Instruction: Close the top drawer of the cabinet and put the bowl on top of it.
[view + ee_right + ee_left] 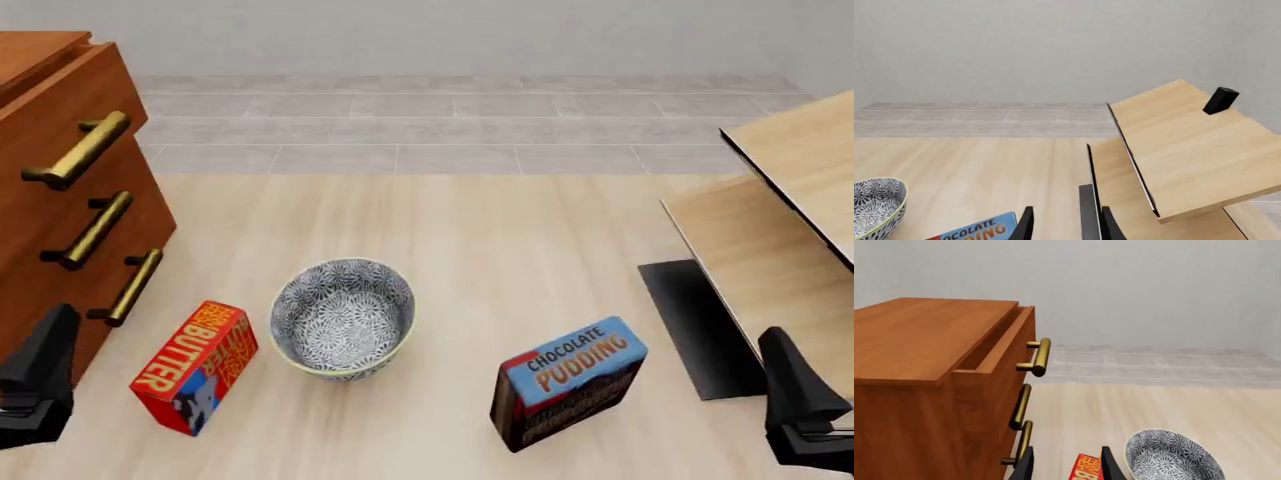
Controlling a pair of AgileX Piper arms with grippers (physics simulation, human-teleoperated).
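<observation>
Tall reddish-brown wooden cabinet (60, 200) at far left; uppermost drawer front with brass bar handle (1024, 347) pulled partly out. Round blue-and-white floral bowl (342, 318) upright on pale wood table (534, 250), near centre, between red butter box (196, 366) and blue chocolate pudding box (571, 380). Left gripper (1066, 467) and right gripper (1064, 225) both released, holding nothing.
</observation>
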